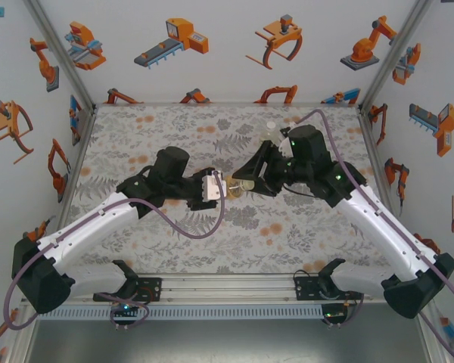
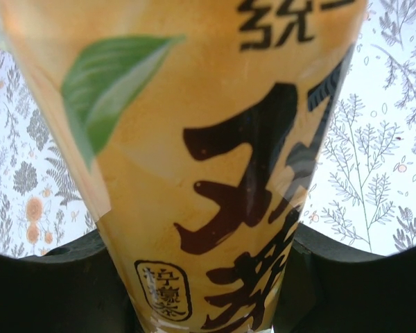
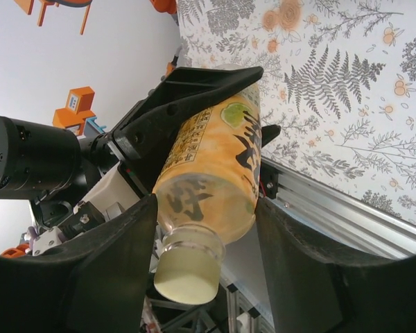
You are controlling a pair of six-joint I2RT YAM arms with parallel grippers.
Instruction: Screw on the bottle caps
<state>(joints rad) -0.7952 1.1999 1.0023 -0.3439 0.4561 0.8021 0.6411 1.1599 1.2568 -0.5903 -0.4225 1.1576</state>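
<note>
Bottle (image 3: 208,166) lies sideways, pinched in left jaws to resist twisting; right jaws stand spread around its yellow cap (image 3: 186,274).

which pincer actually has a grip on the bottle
The left pincer: it is shut on the bottle's labelled body. The right pincer only straddles the cap, its jaws open with a gap showing on one side.

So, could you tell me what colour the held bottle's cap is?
Pale yellow; the cap shows best in the right wrist view.
</note>
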